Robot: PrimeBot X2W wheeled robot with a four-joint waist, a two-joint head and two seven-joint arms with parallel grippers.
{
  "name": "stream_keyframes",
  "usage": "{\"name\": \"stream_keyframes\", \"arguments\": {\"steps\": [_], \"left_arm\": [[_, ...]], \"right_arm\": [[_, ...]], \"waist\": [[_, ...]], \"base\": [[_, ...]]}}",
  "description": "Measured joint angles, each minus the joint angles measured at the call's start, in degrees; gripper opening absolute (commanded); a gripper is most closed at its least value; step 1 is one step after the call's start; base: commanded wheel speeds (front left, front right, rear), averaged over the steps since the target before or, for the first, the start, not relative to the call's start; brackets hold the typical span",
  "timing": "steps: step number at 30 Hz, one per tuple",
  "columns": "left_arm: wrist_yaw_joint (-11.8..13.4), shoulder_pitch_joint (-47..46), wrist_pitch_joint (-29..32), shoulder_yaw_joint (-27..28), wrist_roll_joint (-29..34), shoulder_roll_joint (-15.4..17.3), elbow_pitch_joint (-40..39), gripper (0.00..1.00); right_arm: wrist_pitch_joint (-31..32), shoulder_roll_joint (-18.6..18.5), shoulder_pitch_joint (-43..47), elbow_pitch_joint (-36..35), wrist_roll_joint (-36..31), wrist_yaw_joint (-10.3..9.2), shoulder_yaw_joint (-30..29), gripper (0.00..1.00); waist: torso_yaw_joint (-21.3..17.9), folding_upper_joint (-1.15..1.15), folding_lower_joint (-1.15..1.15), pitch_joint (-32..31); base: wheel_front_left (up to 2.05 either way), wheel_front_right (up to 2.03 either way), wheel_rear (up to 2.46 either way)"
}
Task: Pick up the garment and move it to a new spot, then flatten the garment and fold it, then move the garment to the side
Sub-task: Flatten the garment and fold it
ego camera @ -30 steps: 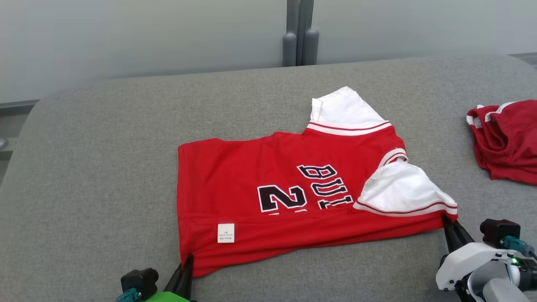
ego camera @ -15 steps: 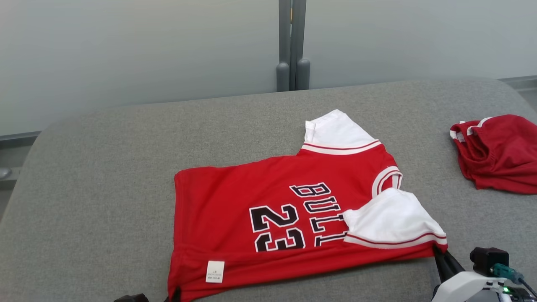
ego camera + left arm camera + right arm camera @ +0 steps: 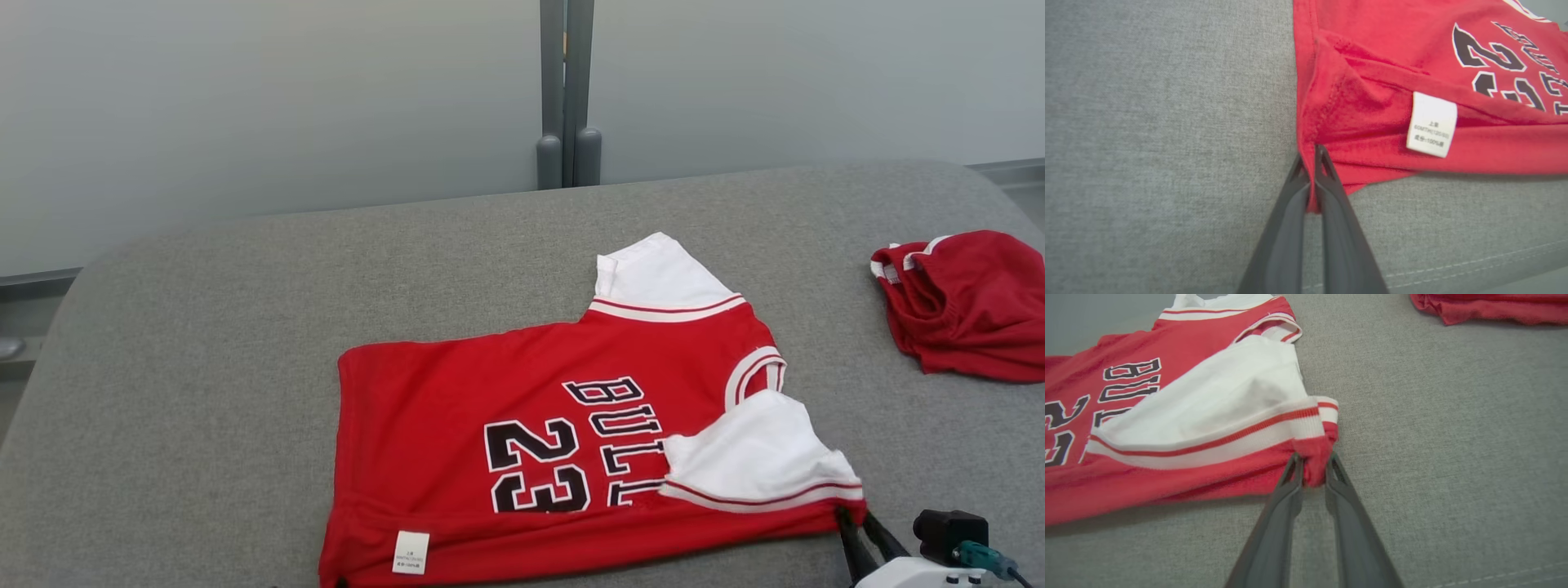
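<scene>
The garment is a red jersey with black "23" lettering and white sleeves, lying flat on the grey cushion. In the left wrist view my left gripper is shut on the hem corner of the garment, close to its white label. My right gripper pinches a bunched red corner of the garment by the white sleeve, with cloth between its fingertips. In the head view the right gripper sits at the garment's lower right corner.
A second red garment lies crumpled at the cushion's right side, also seen as a red heap in the right wrist view. A grey post stands behind the cushion's far edge. Bare cushion stretches to the left.
The head camera has shifted, so the scene sits lower. Both grippers have drawn the garment's near edge toward me, and the folded-over strip has opened so the "23" shows whole.
</scene>
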Motion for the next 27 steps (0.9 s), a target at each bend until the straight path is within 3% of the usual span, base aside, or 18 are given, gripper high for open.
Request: {"name": "stream_keyframes", "arguments": {"steps": [1, 13, 27], "left_arm": [[0.0, 0.0, 0.0, 0.1, 0.4, -0.1, 0.0, 1.0], [1.0, 0.1, 0.0, 7.5, 8.7, -1.5, -5.8, 1.0], [0.4, -1.5, 0.0, 10.0, 14.5, -4.7, -11.0, 1.0]], "right_arm": [[0.0, 0.0, -0.1, 0.1, -0.2, 0.0, -0.1, 1.0], [0.0, 1.0, -1.2, -5.1, -6.5, -0.02, -8.0, 1.0], [0.0, 2.8, -6.4, -6.1, -8.6, -0.02, -3.8, 1.0]], "waist": [[0.0, 0.0, 0.0, 0.1], [1.5, 0.0, 0.0, 1.4], [1.2, 0.0, 0.0, 3.0]], "base": [[0.0, 0.0, 0.0], [0.0, 0.0, 0.0], [0.0, 0.0, 0.0]]}}
